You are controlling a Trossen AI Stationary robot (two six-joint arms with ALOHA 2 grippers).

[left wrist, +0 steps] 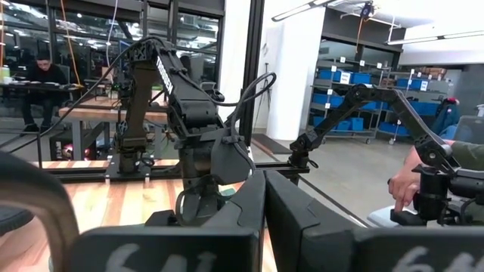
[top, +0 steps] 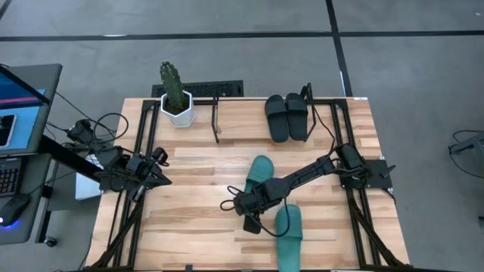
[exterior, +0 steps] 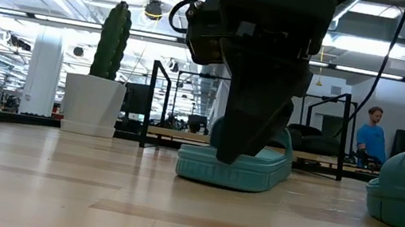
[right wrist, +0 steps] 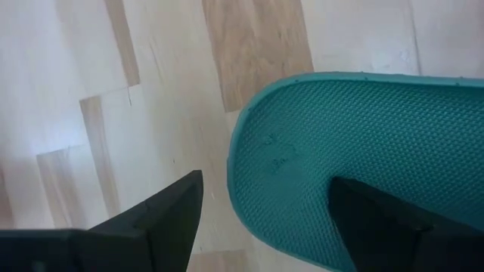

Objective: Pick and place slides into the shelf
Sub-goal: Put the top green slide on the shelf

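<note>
- Near edge of the table [top: 197, 219]: one teal slide [top: 288, 236] lies flat, toe pointing away from the near side, untouched.
- Just beyond it, the right gripper [right wrist: 265, 204] hangs low over the second teal slide [right wrist: 363, 151], fingers spread wide. One finger [right wrist: 378, 219] is over the textured footbed near the rounded end, the other [right wrist: 162, 211] over bare wood beside the rim. Nothing is held yet.
- Handling, as I judge it: foam, so light and springy. The sole will squash under a hard pinch and may flex if lifted from one end. The dimpled footbed should give grip, not slide.
- Best hold looks like a pinch across the sole edge near the end, or under the wide strap.
- To the left, the left gripper [top: 156, 172] waits above the table's side, fingers closed, empty.
- Farther back, the two black slides [top: 287, 117] already sit side by side in the shelf [top: 227, 113] at its right end.
- A potted cactus [top: 176, 97] stands at the far left corner.
</note>
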